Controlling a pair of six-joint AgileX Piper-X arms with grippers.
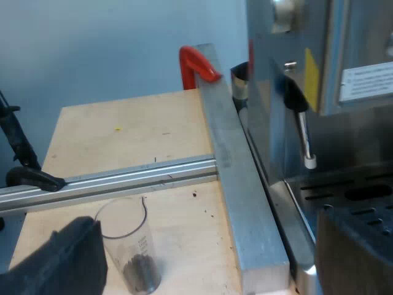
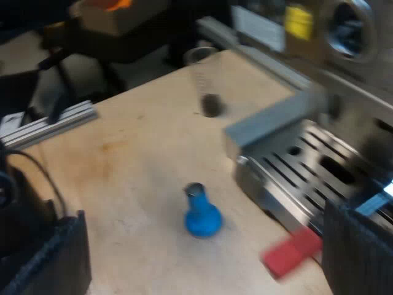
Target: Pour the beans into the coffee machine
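Observation:
A clear measuring glass (image 1: 128,244) stands upright on the wooden table (image 1: 123,129), with dark beans (image 1: 143,275) at its bottom. My left gripper (image 1: 202,270) is open, and the glass stands beyond its fingers. One finger hangs over the espresso machine's (image 1: 319,61) drip tray (image 1: 344,196). In the right wrist view the same glass (image 2: 206,86) stands far off by the machine (image 2: 344,37). My right gripper (image 2: 202,264) is open above the table near a blue tamper (image 2: 201,215), holding nothing.
A thick aluminium bar (image 1: 245,184) runs along the machine's base, held by a red clamp (image 1: 196,64); a thinner rail (image 1: 110,184) crosses the table behind the glass. The steam wand (image 1: 304,135) hangs over the drip tray. The holder's red handle end (image 2: 291,253) sticks out at the tray's front.

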